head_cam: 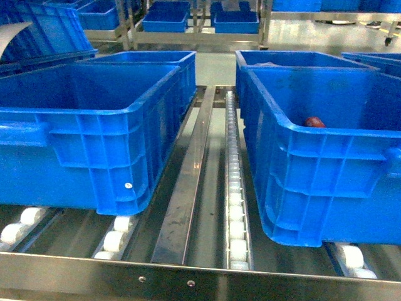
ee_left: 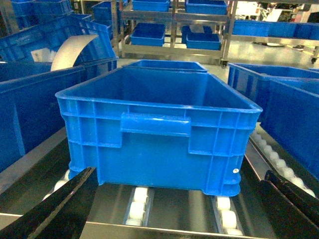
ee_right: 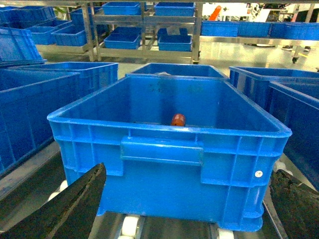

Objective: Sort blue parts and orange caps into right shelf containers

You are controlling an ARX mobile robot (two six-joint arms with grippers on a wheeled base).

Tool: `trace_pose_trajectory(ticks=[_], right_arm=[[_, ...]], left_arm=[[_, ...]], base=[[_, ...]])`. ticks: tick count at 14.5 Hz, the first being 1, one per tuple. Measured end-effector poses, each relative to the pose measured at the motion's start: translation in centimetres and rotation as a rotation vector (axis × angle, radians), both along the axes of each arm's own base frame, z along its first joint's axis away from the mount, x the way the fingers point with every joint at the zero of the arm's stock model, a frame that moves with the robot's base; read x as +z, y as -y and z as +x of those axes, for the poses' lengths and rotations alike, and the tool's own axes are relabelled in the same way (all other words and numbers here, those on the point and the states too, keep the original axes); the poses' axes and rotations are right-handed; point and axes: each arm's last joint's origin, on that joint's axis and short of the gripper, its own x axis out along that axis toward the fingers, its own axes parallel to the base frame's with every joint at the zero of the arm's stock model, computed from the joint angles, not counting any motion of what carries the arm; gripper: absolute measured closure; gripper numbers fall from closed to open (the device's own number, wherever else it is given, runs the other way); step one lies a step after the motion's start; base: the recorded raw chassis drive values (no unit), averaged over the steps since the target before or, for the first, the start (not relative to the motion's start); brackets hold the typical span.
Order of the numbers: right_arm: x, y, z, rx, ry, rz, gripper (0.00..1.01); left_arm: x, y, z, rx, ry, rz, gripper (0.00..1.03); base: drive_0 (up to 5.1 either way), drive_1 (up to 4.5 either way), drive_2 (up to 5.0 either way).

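Two deep blue crates stand side by side on my roller shelf, a left crate [head_cam: 94,132] and a right crate [head_cam: 319,150], parted by a steel rail [head_cam: 188,188] and a strip of white rollers [head_cam: 235,188] that run from near to far. One orange cap [head_cam: 314,121] lies inside the right crate, low on its floor toward the far end; from my head I see only its top over the near rim. My right wrist camera shows it better, a small orange cylinder [ee_right: 178,119] lying on its side near the middle of the crate floor, clear of the walls. That crate's near wall [ee_right: 164,164] with its handle ledge faces my right gripper [ee_right: 187,209], whose dark fingers [ee_right: 70,209] spread wide at the lower corners of the view, holding nothing and not touching the crate. My left gripper [ee_left: 169,211] likewise hangs before the near wall of the left crate [ee_left: 154,144], its black fingers [ee_left: 60,209] parted far and empty. I can see no parts in the left crate from here; its floor is mostly hidden by the near rim. More blue crates [head_cam: 166,19] sit on metal racks at the far side, and further crates flank mine on the left and right.
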Motion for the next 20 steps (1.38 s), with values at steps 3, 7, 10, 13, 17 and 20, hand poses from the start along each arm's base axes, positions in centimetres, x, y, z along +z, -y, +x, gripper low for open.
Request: trace_pose_trajectory(ticks=[3,7,10,13,17,20], right_arm=[[0.00,0.00,0.00,0.000,0.000,0.000,0.03],[0.00,0.00,0.00,0.000,0.000,0.000,0.03],[0.00,0.00,0.00,0.000,0.000,0.000,0.03],[0.00,0.00,0.00,0.000,0.000,0.000,0.03],[0.00,0.00,0.00,0.000,0.000,0.000,0.03],[-0.01,0.00,0.00,0.000,-0.001,0.000,0.03]], left_arm=[[0.00,0.00,0.00,0.000,0.000,0.000,0.05],[0.00,0.00,0.00,0.000,0.000,0.000,0.05],[0.00,0.00,0.00,0.000,0.000,0.000,0.05],[0.00,0.00,0.00,0.000,0.000,0.000,0.05],[0.00,0.00,0.00,0.000,0.000,0.000,0.05],[0.00,0.00,0.00,0.000,0.000,0.000,0.05]], base=[[0.0,0.00,0.0],[0.0,0.00,0.0],[0.0,0.00,0.0],[0.0,0.00,0.0],[0.0,0.00,0.0],[0.0,0.00,0.0]])
